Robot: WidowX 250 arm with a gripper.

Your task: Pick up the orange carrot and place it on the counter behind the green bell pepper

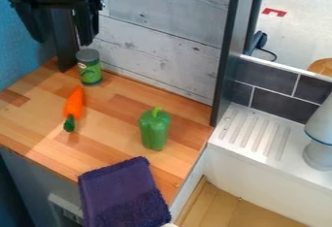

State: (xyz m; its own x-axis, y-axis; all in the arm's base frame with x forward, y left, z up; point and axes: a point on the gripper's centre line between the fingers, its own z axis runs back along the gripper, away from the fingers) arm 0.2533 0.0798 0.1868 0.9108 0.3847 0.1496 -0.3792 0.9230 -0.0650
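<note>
- Can (pixel 90 67), green label, grey top: upright at the back left of the wooden counter (pixel 117 119), near the foot of a dark post (pixel 63 41); long axis vertical, top end up.
- Carrot (pixel 75 104), orange: lying in front of the can, long axis running from back to front; narrow orange tip toward the back wall (pixel 162 41), green end toward the counter's front edge.
- Gripper (pixel 63 42), black, two-fingered: at the upper left, pointing down, nearest the can; fingers set wide apart, holding nothing.
- Bell pepper (pixel 154 130), green: right of the carrot, upright, stem end up, blunt end down.
- Towel (pixel 123 194), purple: draped over the counter's front edge.
- Containers: the can, its contents hidden from sight; pale vessel (pixel 319 151) with a blue band, partly cut off at the right, contents likewise hidden.
- Drainboard (pixel 262 151), white, ridged: right of the counter, beside the vessel.
</note>
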